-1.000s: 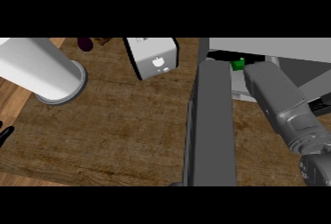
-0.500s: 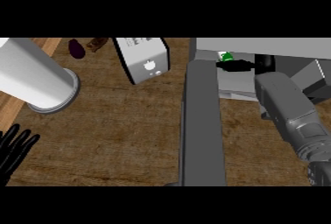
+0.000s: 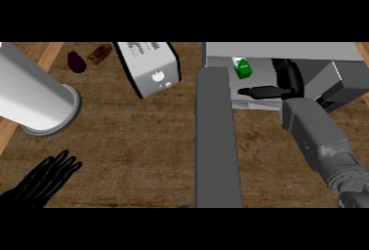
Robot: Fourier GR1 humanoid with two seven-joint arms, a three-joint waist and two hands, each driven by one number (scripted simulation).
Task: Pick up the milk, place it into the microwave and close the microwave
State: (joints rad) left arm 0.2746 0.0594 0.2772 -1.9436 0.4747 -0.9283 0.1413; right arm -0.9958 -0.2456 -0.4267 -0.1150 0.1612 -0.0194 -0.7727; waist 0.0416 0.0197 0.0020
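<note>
The milk carton [image 3: 243, 68], white with a green cap, stands inside the open microwave [image 3: 288, 50] at the top right, near its left wall. My right hand [image 3: 282, 84] is in the microwave cavity just right of the carton. Its fingers point straight inward and its thumb stretches left below the green cap, not curled round the carton. The grey microwave door [image 3: 216, 146] hangs open, seen edge-on as a long slab running down the middle. My left hand [image 3: 45, 179] rests open at the lower left, fingers up.
A white toaster [image 3: 153, 68] stands left of the microwave. A large grey cylinder [image 3: 34, 100] takes up the left side. A purple eggplant [image 3: 75, 62] and a brown item [image 3: 99, 52] lie at the back left on the wooden counter [image 3: 137, 141].
My right forearm has drawn back a little, and the hand now shows beside the green cap. My left hand has risen into view at the lower left.
</note>
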